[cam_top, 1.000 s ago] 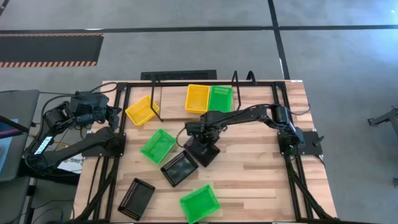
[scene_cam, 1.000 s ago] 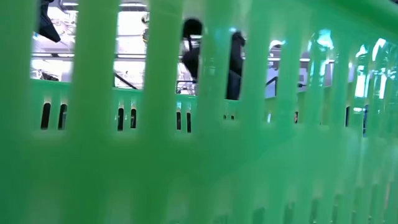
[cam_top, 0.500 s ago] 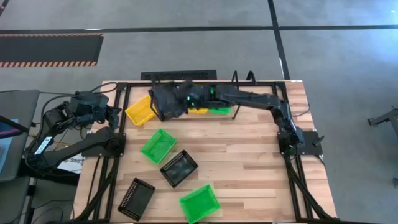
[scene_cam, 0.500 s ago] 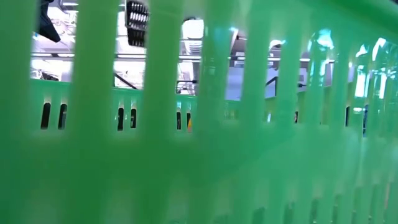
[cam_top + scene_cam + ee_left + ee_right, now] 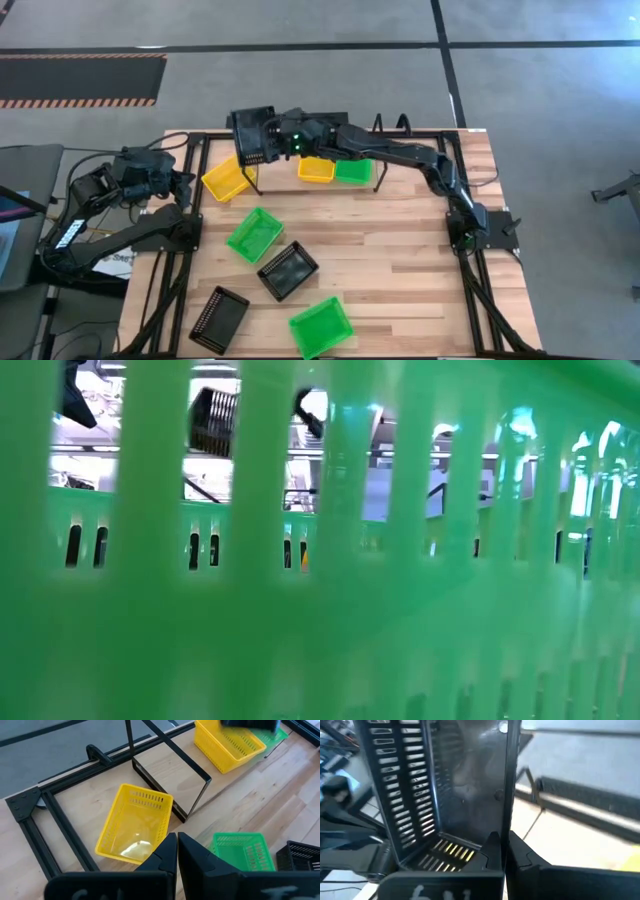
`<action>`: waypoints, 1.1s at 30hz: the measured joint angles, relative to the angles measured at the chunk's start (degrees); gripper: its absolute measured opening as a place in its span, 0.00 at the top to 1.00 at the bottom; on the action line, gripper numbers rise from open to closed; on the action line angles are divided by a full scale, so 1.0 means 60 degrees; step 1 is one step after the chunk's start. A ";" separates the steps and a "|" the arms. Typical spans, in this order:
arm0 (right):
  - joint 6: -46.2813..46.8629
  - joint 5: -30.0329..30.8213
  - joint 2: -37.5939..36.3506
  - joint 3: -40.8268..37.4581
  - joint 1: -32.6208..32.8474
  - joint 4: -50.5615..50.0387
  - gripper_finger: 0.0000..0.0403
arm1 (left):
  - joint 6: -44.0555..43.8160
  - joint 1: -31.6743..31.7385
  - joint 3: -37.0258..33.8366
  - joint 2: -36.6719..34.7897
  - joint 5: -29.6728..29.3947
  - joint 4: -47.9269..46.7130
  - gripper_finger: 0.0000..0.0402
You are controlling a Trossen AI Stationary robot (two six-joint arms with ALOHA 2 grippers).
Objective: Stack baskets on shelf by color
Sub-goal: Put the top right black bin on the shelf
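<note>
right wrist view: the right gripper [image 5: 501, 851] has its fingers pinched on one wall of a black basket [image 5: 445, 790], which hangs tipped with its open side turned sideways rather than up. high view puts that black basket [image 5: 253, 135] in the air above the left end of the shelf [image 5: 310, 122], carried by the right arm stretched out across the shelf's frame. one yellow basket [image 5: 317, 169] and one green basket [image 5: 353, 169] sit side by side on the shelf board, just right of the carried basket. another yellow basket [image 5: 226, 177] rests on the table just left of the shelf. two green baskets and two black ones lie scattered on the table in front of the shelf, well apart from it.

left wrist view: the left gripper [image 5: 177, 851], fingers closed on nothing, waits off the shelf's left end.

risk, as judged: a grip on a single thin wall leaves the basket free to swing or slip, and its tilt could catch a shelf tube on the way down, or nudge the yellow basket beside it. it could also land on its side.
</note>
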 joint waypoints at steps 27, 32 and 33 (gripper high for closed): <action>0.1490 -0.0520 0.0929 0.0007 -0.0412 -0.2103 0.99 | 0.0233 0.0000 0.0000 0.0000 0.0002 -0.0040 1.00; 0.1571 -0.0506 0.0948 0.0000 -0.0537 -0.2503 0.99 | 0.0229 0.0001 0.0000 0.0000 0.0002 -0.0040 1.00; 0.1570 -0.0509 0.0948 0.0000 -0.0556 -0.2493 0.99 | 0.0232 0.0002 0.0000 0.0000 0.0002 -0.0040 1.00</action>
